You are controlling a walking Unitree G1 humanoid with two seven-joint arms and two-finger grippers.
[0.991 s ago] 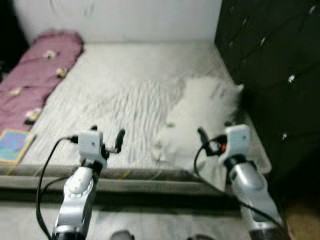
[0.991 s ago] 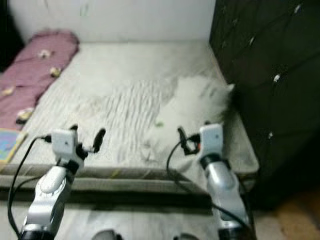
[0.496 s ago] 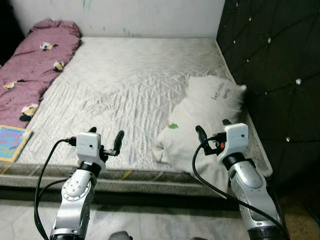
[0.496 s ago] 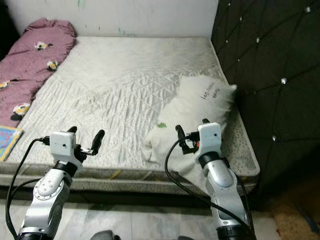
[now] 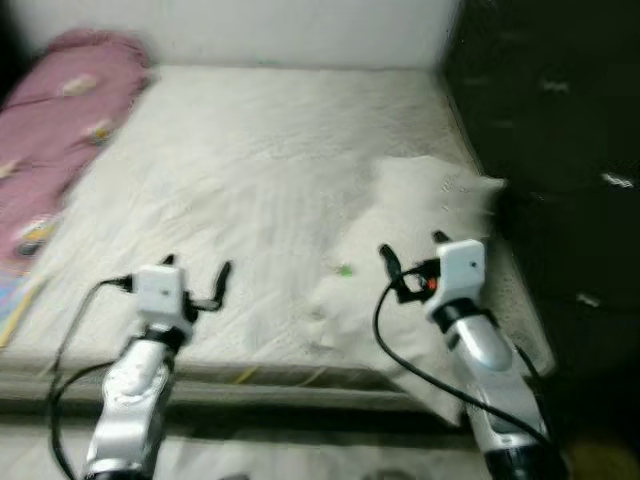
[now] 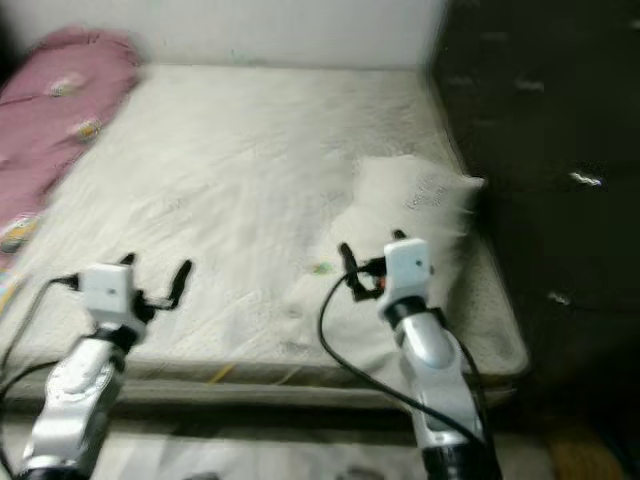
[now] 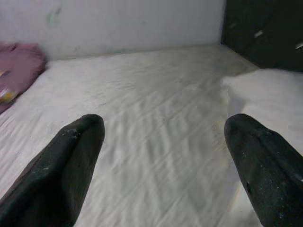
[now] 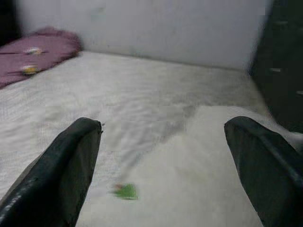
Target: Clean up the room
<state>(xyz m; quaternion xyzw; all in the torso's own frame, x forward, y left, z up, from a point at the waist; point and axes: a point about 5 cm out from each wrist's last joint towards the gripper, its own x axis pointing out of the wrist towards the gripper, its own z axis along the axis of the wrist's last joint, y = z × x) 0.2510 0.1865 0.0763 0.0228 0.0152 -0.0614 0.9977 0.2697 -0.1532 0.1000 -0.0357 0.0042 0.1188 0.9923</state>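
A: Pillow (image 5: 420, 235) — crumpled on the mattress (image 5: 250, 170), against the black headboard (image 5: 560, 150).

B: Right gripper (image 5: 410, 262) hovers just before it, jaws wide, empty; left gripper (image 5: 195, 283) likewise. Close on a corner.

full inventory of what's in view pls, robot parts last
mattress: 1, off-white quilted, spread ahead of the robot
pillow: 1, white with a small green mark, right side of the mattress beside the headboard
blanket: 1, purple with small patterned patches, along the left edge of the mattress
headboard: 1, black tufted, on the right
wall: 1, white, behind the mattress
left gripper: 1, black fingers, open, raised over the near edge of the mattress
right gripper: 1, black fingers, open, raised near the pillow
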